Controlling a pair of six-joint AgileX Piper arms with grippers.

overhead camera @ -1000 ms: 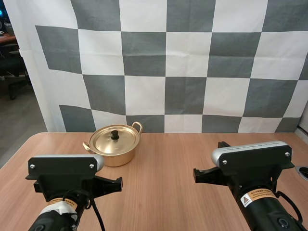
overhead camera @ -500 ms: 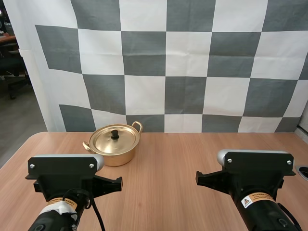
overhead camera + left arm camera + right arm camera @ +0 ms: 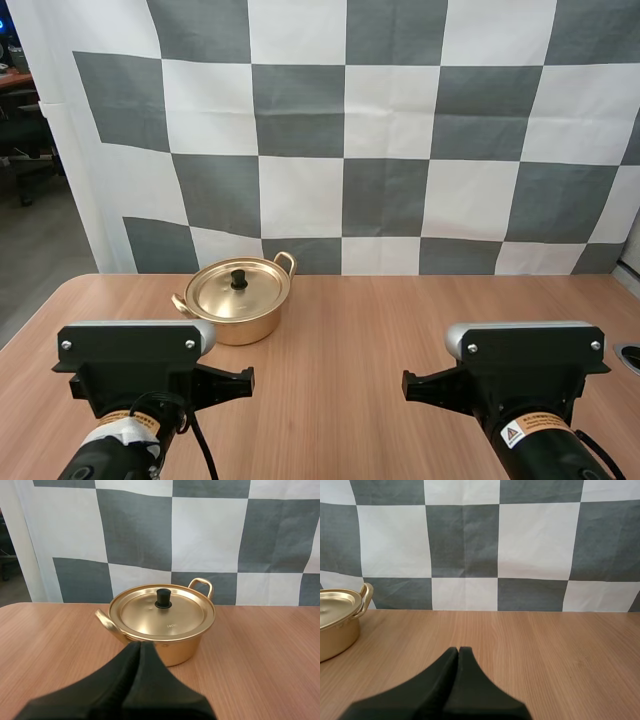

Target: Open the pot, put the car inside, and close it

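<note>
pot: gold-coloured pot (image 3: 238,318) standing upright on the wood-grain worktop (image 3: 380,330), toward its far edge
lid: lid (image 3: 240,292) is on the pot, sitting flat all the way round, so it's closed right now
knob: small black knob (image 3: 239,280) sticking up from dead centre of the lid, nothing touching it
handles: two loop handles (image 3: 286,263) on the pot, one on its far right side, the other on its near left side
left hand: left hand (image 3: 140,645) is clenched on nothing, both fingers pressed together into one dark wedge, on the near side of the pot, tip aimed at the pot's front wall but clear of it
right hand: right hand (image 3: 458,650) is clenched as well with nothing in it, well off to the right of the pot, pointing out over the worktop, with the pot's right handle and a bit of rim off to its side
arms: both on the near side of the pot, the left roughly lined up with it, the right well apart from it
</note>
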